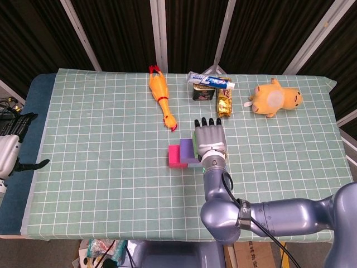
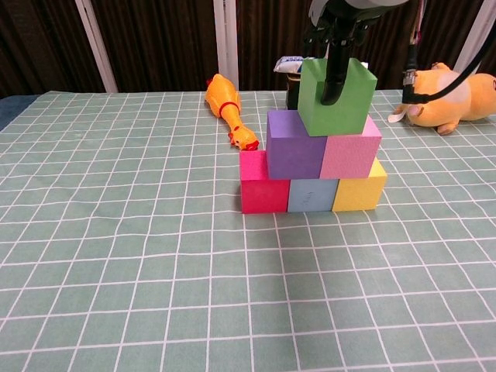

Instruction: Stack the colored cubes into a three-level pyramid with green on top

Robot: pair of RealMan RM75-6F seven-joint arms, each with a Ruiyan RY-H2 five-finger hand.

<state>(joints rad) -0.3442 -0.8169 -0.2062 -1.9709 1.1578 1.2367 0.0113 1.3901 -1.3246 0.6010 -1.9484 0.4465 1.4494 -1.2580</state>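
Two cube levels are built, and the right hand (image 2: 335,46) has released the green cube (image 2: 335,98) atop them, withdrawal remaining.

Bright, even overhead light fills both views, sharp throughout, leaving only soft short shadows under the cube stack (image 2: 312,167) on the desk (image 2: 116,256), a black backdrop behind, and slight glare on the glossy arm (image 1: 262,218).

The right hand (image 1: 209,138) is held palm-down above the green cube (image 2: 335,97), fingers extended, a finger (image 2: 335,74) laid down the cube's front face. The left hand (image 1: 12,146) is kept well left of the cube, off the table's edge, fingers spread.
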